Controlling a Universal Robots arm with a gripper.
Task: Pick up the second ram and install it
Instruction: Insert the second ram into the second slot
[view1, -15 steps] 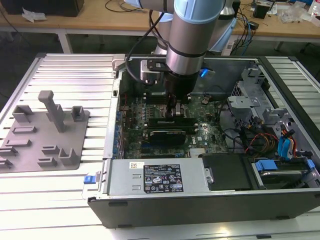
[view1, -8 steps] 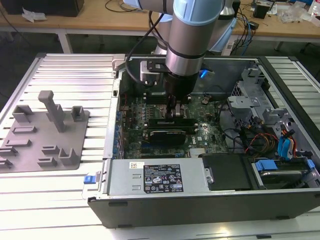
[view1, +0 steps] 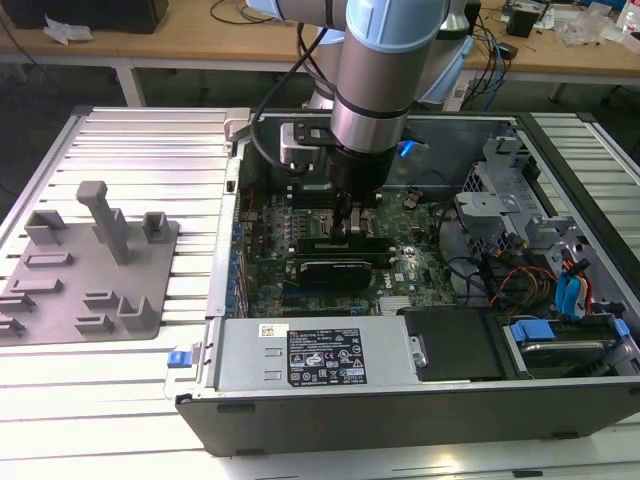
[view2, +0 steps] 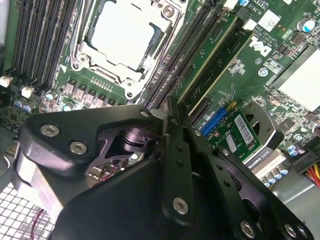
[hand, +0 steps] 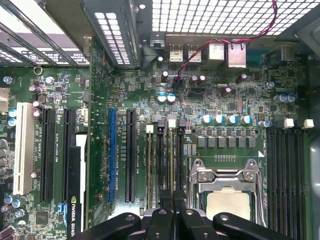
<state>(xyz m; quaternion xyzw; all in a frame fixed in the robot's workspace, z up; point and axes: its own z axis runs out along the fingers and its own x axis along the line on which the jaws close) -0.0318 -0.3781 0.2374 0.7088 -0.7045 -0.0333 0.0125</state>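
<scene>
My tool (view2: 167, 116) is pressed together above the memory slots (hand: 160, 160) beside the processor (hand: 227, 202). The second ram (hand: 172, 167) seems to stand beneath it. I'd press straight down, squarely.

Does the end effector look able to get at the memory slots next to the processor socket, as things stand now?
Probably yes. The end effector hangs right over the memory slots in the first wrist view, the case is open on top, and I see nothing between them.
</scene>
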